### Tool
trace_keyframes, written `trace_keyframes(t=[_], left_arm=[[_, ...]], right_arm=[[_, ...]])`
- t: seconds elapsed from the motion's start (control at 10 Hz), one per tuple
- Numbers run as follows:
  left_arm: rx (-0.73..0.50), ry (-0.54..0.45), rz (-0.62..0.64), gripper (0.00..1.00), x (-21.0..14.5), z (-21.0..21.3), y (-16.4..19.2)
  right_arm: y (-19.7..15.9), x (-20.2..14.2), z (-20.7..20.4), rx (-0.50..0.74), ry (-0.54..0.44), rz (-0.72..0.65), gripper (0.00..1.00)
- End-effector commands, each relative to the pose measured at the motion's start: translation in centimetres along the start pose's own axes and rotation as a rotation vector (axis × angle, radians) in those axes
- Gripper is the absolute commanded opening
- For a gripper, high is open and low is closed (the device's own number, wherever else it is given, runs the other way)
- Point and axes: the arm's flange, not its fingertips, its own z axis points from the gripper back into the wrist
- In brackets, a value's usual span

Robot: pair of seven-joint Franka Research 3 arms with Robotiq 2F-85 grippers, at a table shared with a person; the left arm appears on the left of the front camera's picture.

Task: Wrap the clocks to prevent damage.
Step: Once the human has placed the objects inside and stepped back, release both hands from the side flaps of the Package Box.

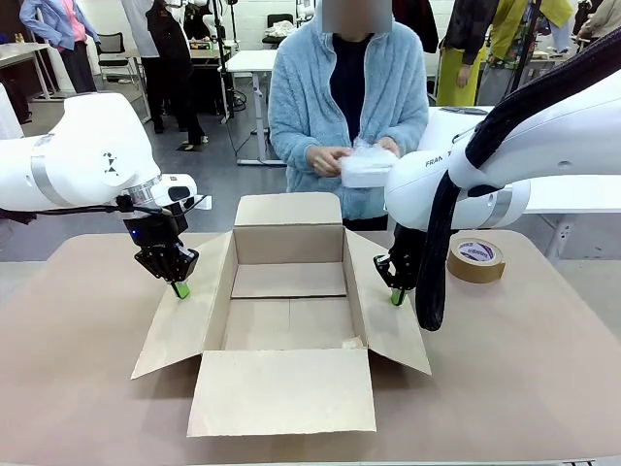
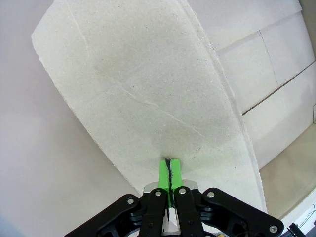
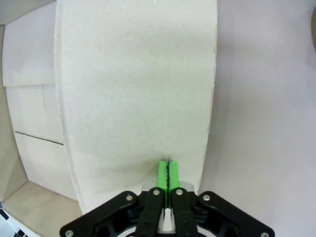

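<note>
An open brown cardboard box sits in the middle of a tan tabletop. It is empty, and all 4 flaps are splayed outward.

The left fingers are closed together and hold nothing. Their green tips press down on the box's left flap. The right fingers are shut and empty too, pressing on the box's right flap.

Beyond the box's far flap stands a person in a pale blue fleece. Both of the person's hands hold the clocks (seen as 1 pillow-like bundle of whitish bubble wrap, no clock face showing). The bundle is behind and above the box, not yet over its opening. A brown tape roll lies flat to the right of the box, past the right arm.

The wrapping looks finished or nearly so. The step in hand appears to be pinning the box open for packing. The next move probably calls for the person to lower the bundle into the box while both arms press steadily on the flaps.

Each pair of tips rests close to its flap's outer edge, so a small slide could carry it off the cardboard. The box's opening is unobstructed from above and from the far side. The near flap lies flat toward the robot. Bare tabletop lies left of the box and in front of it. The right side is tighter, with the tape roll and the right arm's black cable sleeve.
</note>
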Motion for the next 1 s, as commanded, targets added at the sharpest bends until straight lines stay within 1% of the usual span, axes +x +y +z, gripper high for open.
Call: trace_keyframes(t=[0.0,0.9], left_arm=[[0.021,-0.009,0.015,0.00,0.09,-0.02,0.07],[0.021,-0.009,0.015,0.00,0.09,-0.02,0.07]], right_arm=[[0.08,-0.04,-0.06,-0.006,-0.001,-0.015,0.00],[0.08,-0.04,-0.06,-0.006,-0.001,-0.015,0.00]])
